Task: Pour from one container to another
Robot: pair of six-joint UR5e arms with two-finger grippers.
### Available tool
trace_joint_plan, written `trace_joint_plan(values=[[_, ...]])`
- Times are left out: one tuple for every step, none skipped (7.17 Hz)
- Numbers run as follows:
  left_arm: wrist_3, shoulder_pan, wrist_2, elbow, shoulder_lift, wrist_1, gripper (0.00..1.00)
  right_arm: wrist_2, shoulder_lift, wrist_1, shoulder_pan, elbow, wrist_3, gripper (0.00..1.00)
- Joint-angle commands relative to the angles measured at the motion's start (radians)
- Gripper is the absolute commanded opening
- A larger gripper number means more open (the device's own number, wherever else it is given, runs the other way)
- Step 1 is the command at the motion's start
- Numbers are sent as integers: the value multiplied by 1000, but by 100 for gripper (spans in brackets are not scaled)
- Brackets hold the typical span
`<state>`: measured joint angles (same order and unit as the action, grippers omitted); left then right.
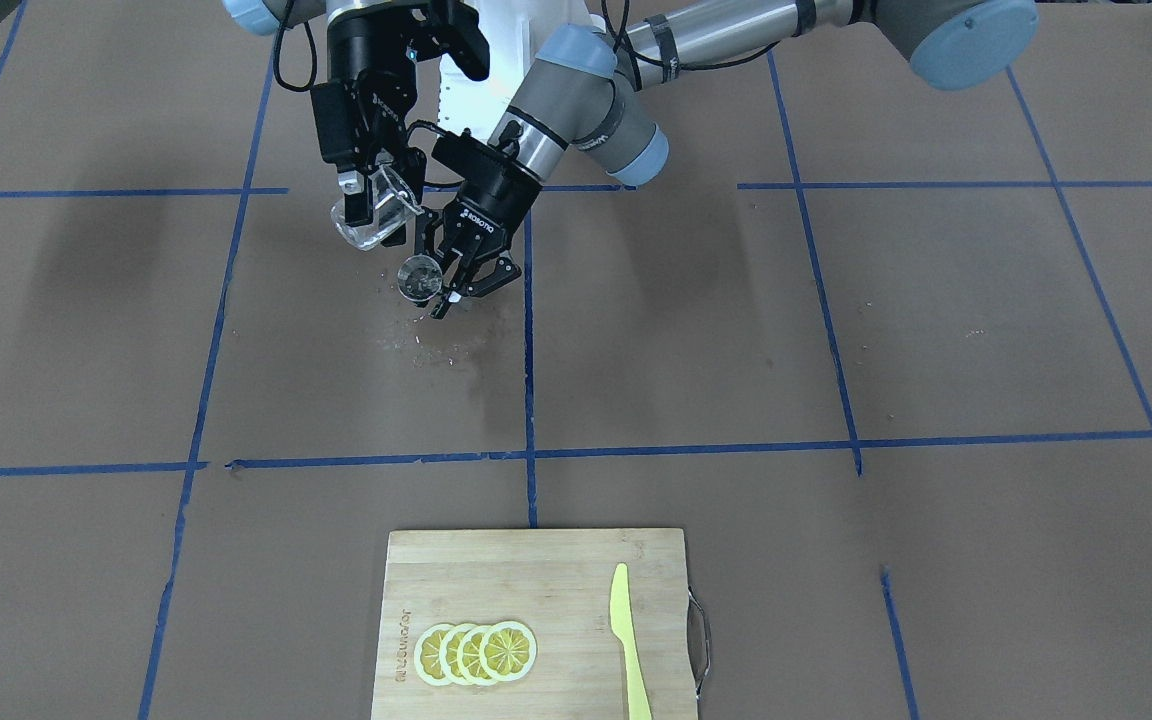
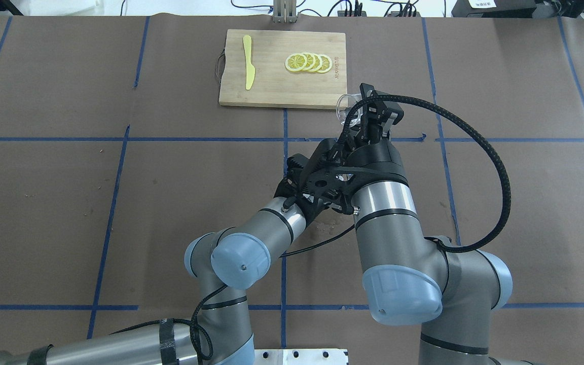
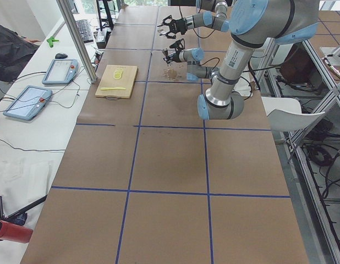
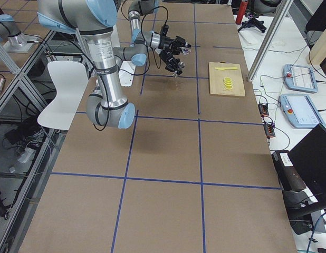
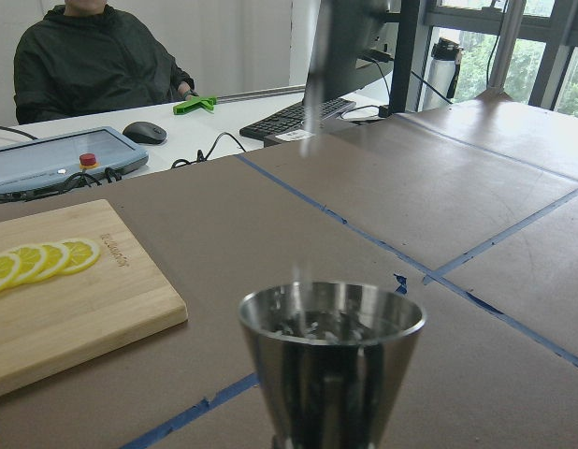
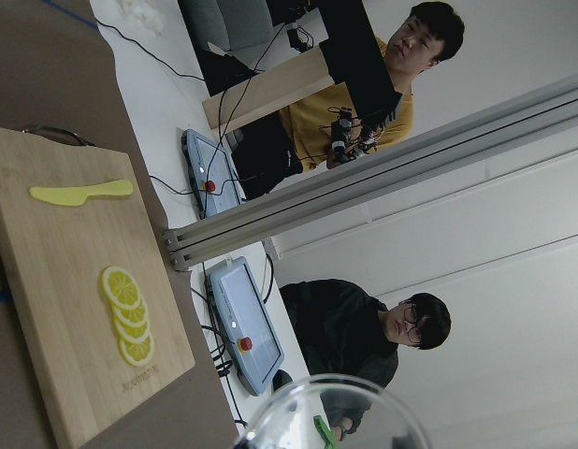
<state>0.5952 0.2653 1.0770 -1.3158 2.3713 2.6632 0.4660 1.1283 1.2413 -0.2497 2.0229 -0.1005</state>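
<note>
My right gripper (image 1: 372, 200) is shut on the clear glass cup (image 1: 373, 215), which is tipped steeply with its lip toward the jigger. In the overhead view the cup (image 2: 345, 108) sticks out past the right gripper (image 2: 369, 117). Just below and beside it, my left gripper (image 1: 444, 284) is shut on the steel jigger (image 1: 419, 278), held upright above the table. The left wrist view shows the jigger's top cone (image 5: 331, 348) close up with something dark inside and a faint streak falling above it. The cup's rim (image 6: 334, 412) fills the bottom of the right wrist view.
Small spilled bits and a damp stain (image 1: 446, 345) lie on the brown paper under the jigger. A bamboo cutting board (image 1: 496, 570) with lemon slices (image 1: 476, 652) and a yellow knife (image 1: 628, 640) sits at the operators' edge. People sit beyond the table.
</note>
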Motion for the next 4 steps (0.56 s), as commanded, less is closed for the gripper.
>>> trace_joint_plan(values=[[0, 0, -2, -2, -6, 16, 0, 3, -5, 0, -3, 19, 89, 0], [2, 2, -3, -5, -9, 20, 0, 3, -5, 0, -5, 19, 172, 0], [2, 3, -5, -6, -29, 53, 0, 5, 2, 0, -6, 46, 221, 0], [2, 3, -6, -26, -53, 64, 0, 5, 7, 0, -6, 68, 279, 0]])
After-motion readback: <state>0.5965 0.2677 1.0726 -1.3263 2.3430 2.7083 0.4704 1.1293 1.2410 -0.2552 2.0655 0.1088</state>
